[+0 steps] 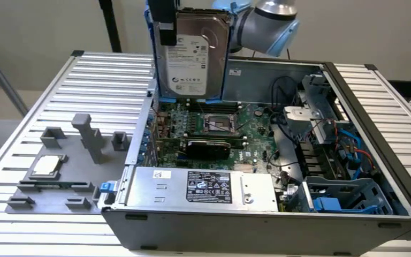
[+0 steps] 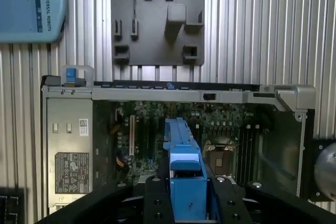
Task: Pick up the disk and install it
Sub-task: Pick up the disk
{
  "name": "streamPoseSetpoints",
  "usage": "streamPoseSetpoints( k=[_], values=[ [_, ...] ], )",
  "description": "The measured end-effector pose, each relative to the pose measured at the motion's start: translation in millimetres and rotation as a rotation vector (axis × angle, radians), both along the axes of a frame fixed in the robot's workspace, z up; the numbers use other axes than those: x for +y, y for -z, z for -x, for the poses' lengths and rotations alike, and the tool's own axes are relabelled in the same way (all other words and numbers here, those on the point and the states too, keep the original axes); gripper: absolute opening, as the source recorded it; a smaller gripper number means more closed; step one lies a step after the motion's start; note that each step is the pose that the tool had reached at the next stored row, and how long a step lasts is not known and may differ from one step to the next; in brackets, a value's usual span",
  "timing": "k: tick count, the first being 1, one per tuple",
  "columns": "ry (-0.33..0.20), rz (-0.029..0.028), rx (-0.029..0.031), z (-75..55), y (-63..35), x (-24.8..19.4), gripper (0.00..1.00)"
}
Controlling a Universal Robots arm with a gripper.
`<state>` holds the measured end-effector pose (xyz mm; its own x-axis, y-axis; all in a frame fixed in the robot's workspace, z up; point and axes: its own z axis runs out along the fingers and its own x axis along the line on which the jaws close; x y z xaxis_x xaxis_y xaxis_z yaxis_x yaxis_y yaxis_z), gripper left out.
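Note:
The disk point(image 1: 191, 51) is a silver-grey hard drive with a white label, clipped in a blue carrier frame. It hangs upright in the air over the far side of the open computer case point(image 1: 263, 219), above the motherboard point(image 1: 213, 126). My gripper point(image 1: 168, 24) is shut on the upper edge of the disk, with a black finger lying across its face. In the wrist view the blue carrier edge of the disk point(image 2: 181, 150) runs out from between the black fingers point(image 2: 157, 200) of my gripper point(image 2: 185, 184), with the motherboard point(image 2: 157, 129) below it.
A large grey power-supply box point(image 1: 198, 187) fills the case's near side. A blue drive cage point(image 1: 344, 195) and cables point(image 1: 348, 150) sit at the exterior view's right. A grey fixture plate point(image 1: 62, 166) holding a small square silver chip point(image 1: 46, 165) lies on the slatted table point(image 1: 105, 69).

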<state>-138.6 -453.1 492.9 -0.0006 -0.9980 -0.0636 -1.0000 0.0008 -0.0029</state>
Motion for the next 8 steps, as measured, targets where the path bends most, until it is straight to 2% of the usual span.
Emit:
streamPoseSetpoints(
  k=[5,8],
  values=[
    [0.000,-0.0002,0.0001,-22.3,-0.1,-7.1,0.00],
    [0.000,-0.0003,0.0000,-33.9,0.0,-13.0,0.00]
  ],
)
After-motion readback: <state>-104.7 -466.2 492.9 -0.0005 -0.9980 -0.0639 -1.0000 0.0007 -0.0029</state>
